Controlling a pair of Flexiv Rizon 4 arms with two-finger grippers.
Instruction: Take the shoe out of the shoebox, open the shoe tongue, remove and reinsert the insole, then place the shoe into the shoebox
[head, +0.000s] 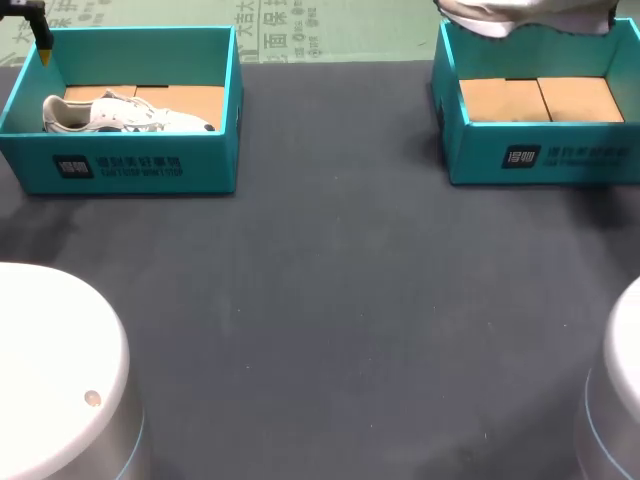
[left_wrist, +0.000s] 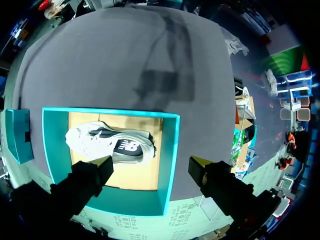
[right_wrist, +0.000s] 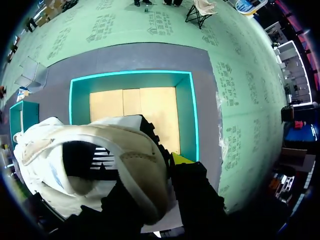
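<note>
A white shoe (head: 120, 112) lies on its side in the left teal shoebox (head: 130, 165) at the table's far left. My left gripper (left_wrist: 152, 166) hangs open above that box, and the shoe (left_wrist: 112, 144) lies below and ahead of its fingers, which do not touch it. One yellow tip of the left gripper (head: 44, 48) shows over the box's back left corner. A second white shoe (right_wrist: 95, 165) is held sole down over the right teal shoebox (right_wrist: 130, 80), with my right gripper (right_wrist: 162, 165) shut on its side. Only one yellow fingertip (right_wrist: 181, 159) shows. The right shoebox (head: 540, 150) holds only its cardboard floor.
A wide stretch of dark table mat (head: 340, 300) separates the two boxes and runs to the near edge. My arms' white bases (head: 50, 390) (head: 620, 400) stand at the front left and front right corners.
</note>
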